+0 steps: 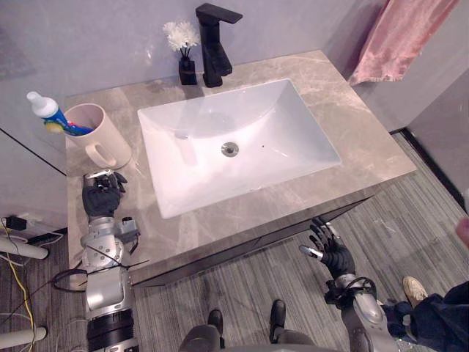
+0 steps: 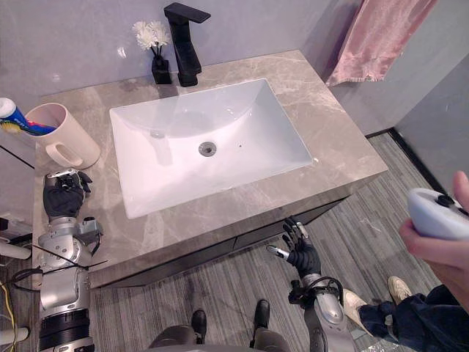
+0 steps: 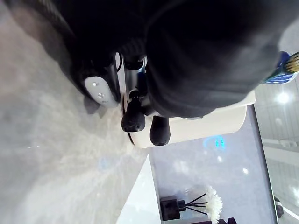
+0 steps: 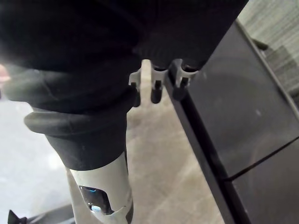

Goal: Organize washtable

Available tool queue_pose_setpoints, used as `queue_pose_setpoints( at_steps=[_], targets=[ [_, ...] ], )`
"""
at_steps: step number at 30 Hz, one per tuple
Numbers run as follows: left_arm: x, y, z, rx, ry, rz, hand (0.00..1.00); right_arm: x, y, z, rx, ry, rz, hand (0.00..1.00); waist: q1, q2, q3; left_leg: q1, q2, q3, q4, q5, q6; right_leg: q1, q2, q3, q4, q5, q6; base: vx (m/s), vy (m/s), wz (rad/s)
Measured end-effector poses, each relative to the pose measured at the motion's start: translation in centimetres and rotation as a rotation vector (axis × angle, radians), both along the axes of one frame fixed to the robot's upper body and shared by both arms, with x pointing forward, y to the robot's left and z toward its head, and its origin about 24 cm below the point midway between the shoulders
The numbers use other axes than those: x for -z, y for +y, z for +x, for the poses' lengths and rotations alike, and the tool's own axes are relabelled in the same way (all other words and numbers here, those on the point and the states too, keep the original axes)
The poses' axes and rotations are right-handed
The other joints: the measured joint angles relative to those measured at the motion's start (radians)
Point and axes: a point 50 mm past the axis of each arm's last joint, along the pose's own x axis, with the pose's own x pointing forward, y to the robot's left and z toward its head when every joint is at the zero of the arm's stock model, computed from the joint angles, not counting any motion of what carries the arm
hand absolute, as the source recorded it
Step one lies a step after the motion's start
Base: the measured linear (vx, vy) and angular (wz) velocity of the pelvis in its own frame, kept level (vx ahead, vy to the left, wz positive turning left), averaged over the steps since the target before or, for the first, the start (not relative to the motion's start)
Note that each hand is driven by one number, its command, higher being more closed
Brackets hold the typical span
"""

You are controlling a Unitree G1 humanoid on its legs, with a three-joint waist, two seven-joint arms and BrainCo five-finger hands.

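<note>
The washtable (image 1: 352,147) is a marbled stone counter with 1 white rectangular sink (image 1: 286,139) set into it, its drain (image 1: 230,149) near the middle of the basin. At the rear edge behind the sink stands a black faucet (image 1: 214,44), and just beside it, on the robot's left, a small black vase of white flowers (image 1: 187,70). At the left end of the counter sits a cream mug (image 1: 99,132), upright, handle toward the robot, holding a toothpaste tube (image 1: 45,108) that leans out over the rim. The left hand (image 1: 101,196) rests on the counter just in front of the mug, fingers curled under with nothing inside them; the fingertips (image 3: 133,120) sit right at the mug's base (contact cannot be confirmed). The right hand (image 1: 333,253) hangs below the counter's front edge, over the floor, fingers spread and empty, next to the dark cabinet front (image 4: 261,116). A pink towel (image 1: 403,37) hangs on the wall at far right. A person's hand (image 2: 458,242) at the right edge grips a white controller (image 2: 432,213).
</note>
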Motion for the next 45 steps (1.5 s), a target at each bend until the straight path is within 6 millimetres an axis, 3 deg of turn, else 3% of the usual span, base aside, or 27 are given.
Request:
queue_pose_setpoints(
  at_steps=[12, 27, 34, 45],
  targets=[
    [0.5, -0.2, -0.3, 0.03, 0.018, 0.005, 1.0, -0.1, 0.1, 0.1, -0.005, -0.004, 0.001, 0.0, 0.001, 0.0, 0.0, 0.006, -0.002, -0.01, 0.0, 0.001, 0.001, 0.012, -0.001, -0.007, 0.0, 0.0, 0.0, -0.02, -0.013, 0.02],
    [2.0, -2.7, -1.2, 0.178, 0.066, -0.027, 1.0, 0.0, 0.4, 0.3, -0.023, 0.008, 0.006, 0.0, -0.001, 0.005, -0.03, 0.025, -0.01, -0.034, 0.002, 0.006, 0.008, 0.042, -0.01, -0.038, 0.0, 0.0, 0.0, -0.04, -0.021, 0.05],
    [2.6, -3.8, -1.0, 0.215, 0.088, -0.057, 1.0, 0.2, 0.5, 0.3, -0.027, 0.015, 0.008, 0.0, -0.025, 0.008, -0.054, 0.025, -0.015, -0.04, 0.002, 0.011, 0.011, 0.045, -0.015, -0.052, 0.0, 0.0, 0.0, -0.05, -0.022, 0.03],
    [2.5, -3.8, -0.1, 0.201, 0.082, -0.068, 1.0, 0.4, 0.0, 0.1, -0.024, 0.03, -0.012, 0.0, -0.026, 0.007, -0.06, 0.011, -0.016, -0.014, 0.002, 0.011, 0.011, 0.018, -0.016, -0.029, 0.004, 0.0, 0.0, -0.05, -0.021, -0.07]
  ],
)
